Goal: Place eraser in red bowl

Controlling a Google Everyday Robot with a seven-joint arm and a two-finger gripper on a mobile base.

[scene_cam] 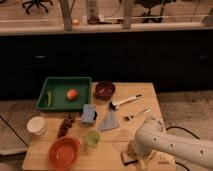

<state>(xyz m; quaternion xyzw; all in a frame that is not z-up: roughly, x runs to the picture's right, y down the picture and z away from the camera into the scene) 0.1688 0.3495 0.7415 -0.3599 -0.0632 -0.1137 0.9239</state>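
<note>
The eraser [127, 158], a small dark block with a pale face, lies near the table's front right edge. My gripper [136, 159] is down over it at the end of the white arm [170, 145], which comes in from the lower right and hides most of it. The red bowl [64, 152], wide and orange-red, sits at the table's front left and looks empty. The eraser is well to the right of the bowl.
A green tray [64, 93] with an orange fruit stands at the back left, beside a maroon bowl [104, 90]. A blue-grey block [88, 114], grey cloth [109, 121], green cup [91, 138], white cup [36, 125], brush [125, 101] and fork [136, 115] lie mid-table.
</note>
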